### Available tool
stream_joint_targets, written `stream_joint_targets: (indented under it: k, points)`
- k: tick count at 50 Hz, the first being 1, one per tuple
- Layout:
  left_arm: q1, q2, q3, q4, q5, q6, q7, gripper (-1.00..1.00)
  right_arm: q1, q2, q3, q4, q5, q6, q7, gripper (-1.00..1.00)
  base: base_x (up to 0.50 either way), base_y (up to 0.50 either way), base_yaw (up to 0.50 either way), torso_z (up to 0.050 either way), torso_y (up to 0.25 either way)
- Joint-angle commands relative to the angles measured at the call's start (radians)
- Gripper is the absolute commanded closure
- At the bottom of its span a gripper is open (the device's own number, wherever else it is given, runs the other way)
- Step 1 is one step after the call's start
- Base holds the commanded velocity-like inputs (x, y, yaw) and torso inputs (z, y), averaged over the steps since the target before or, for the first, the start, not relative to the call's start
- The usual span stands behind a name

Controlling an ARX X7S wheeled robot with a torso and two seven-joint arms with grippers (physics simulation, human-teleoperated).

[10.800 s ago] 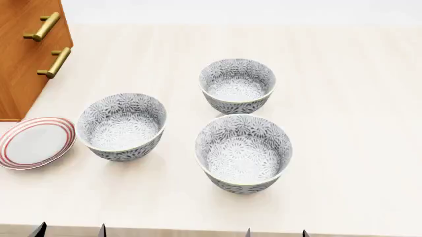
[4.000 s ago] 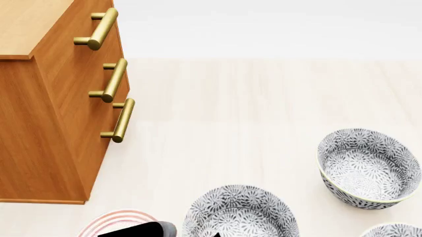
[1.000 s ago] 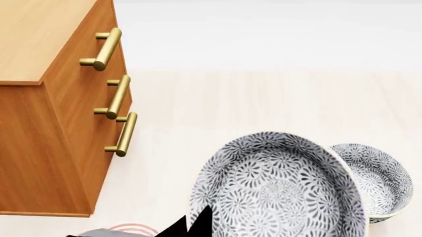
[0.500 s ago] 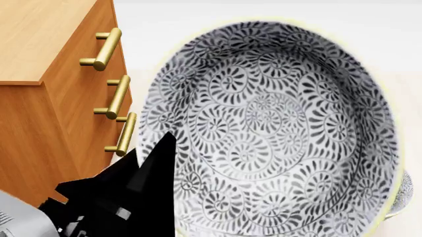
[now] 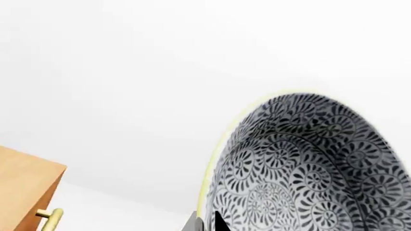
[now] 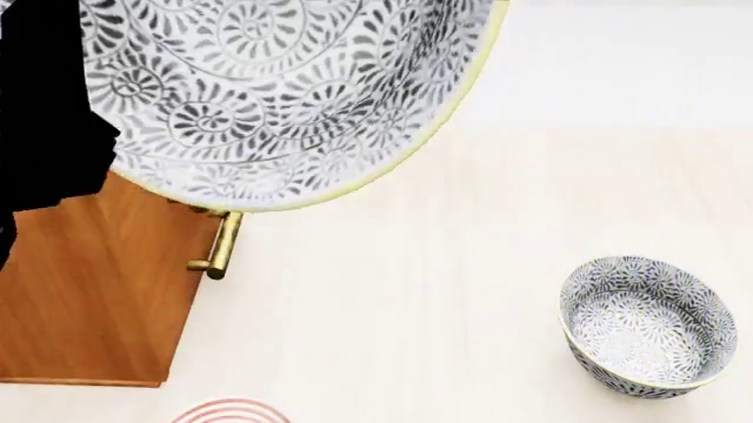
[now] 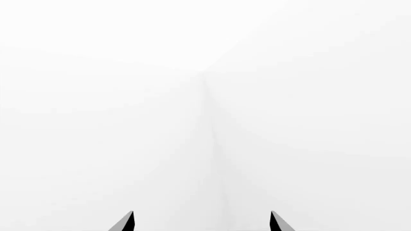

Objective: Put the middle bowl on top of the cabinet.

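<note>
The middle bowl (image 6: 282,97), white with a dense grey-black floral pattern and a pale yellow rim, hangs high and close to the head camera. It covers the cabinet's top and upper handles. My left gripper (image 5: 207,224) is shut on the bowl's (image 5: 308,163) rim, one finger inside and one outside. The black left arm (image 6: 48,106) shows at the bowl's left side. The orange-brown cabinet (image 6: 94,300) stands behind the bowl, with one brass handle (image 6: 218,247) showing. My right gripper (image 7: 201,222) is open, facing blank white.
A second patterned bowl (image 6: 647,326) sits on the pale table (image 6: 412,291) at the right. The rim of a red-ringed plate (image 6: 232,412) shows at the bottom edge, in front of the cabinet. A cabinet corner (image 5: 26,192) shows in the left wrist view.
The left gripper has carried the bowl up and to the left, from in front of the cabinet's drawers to high in front of the head camera, not yet over the cabinet. The bowl on the table is uncovered again.
</note>
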Motion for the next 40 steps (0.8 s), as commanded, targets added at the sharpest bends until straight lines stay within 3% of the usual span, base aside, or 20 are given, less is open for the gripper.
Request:
stream_joint_targets:
  k: [1,6,14,16,22,29,32,40]
  points:
    - [-0.167,-0.106,0.014,-0.190,-0.098,0.177,-0.096,1.00,0.030,0.004,-0.035,-0.009,-0.035,0.037,0.019,-1.00,0.00,0.00,0.00,0.000,0.000]
    - [-0.238,-0.147,0.097,-0.301,-0.126,0.278,-0.096,1.00,0.045,0.012,-0.046,-0.003,-0.048,0.049,0.022,-1.00,0.00,0.00,0.00,0.000,0.000]
    - [-0.498,-0.289,0.512,-0.413,-0.254,0.626,-0.096,1.00,0.041,0.022,-0.034,0.011,-0.031,0.038,0.023,-1.00,0.00,0.00,0.00,0.000,0.000]
    - [-0.503,-0.286,0.528,-0.437,-0.314,0.716,-0.096,1.00,0.043,0.023,-0.038,0.013,-0.037,0.038,0.023,-1.00,0.00,0.00,0.00,0.000,0.000]
    - [-0.584,-0.290,0.665,-0.571,-0.434,0.777,-0.095,1.00,0.020,0.024,-0.026,0.009,-0.023,0.020,0.022,-1.00,0.00,0.00,0.00,0.000,0.000]
    - [-0.595,-0.269,0.718,-0.708,-0.502,0.800,-0.089,1.00,-0.009,0.021,-0.009,-0.004,-0.008,0.003,0.023,-1.00,0.00,0.00,0.00,0.000,0.000]
    - [-0.626,-0.279,0.811,-0.715,-0.548,0.909,-0.096,1.00,-0.009,0.022,-0.014,-0.004,-0.011,0.007,0.025,-1.00,0.00,0.00,0.00,0.000,0.000]
    - [-0.637,-0.262,0.851,-0.819,-0.621,0.906,-0.067,1.00,-0.022,0.022,-0.007,-0.016,-0.004,0.005,0.030,-1.00,0.00,0.00,0.00,0.000,0.000]
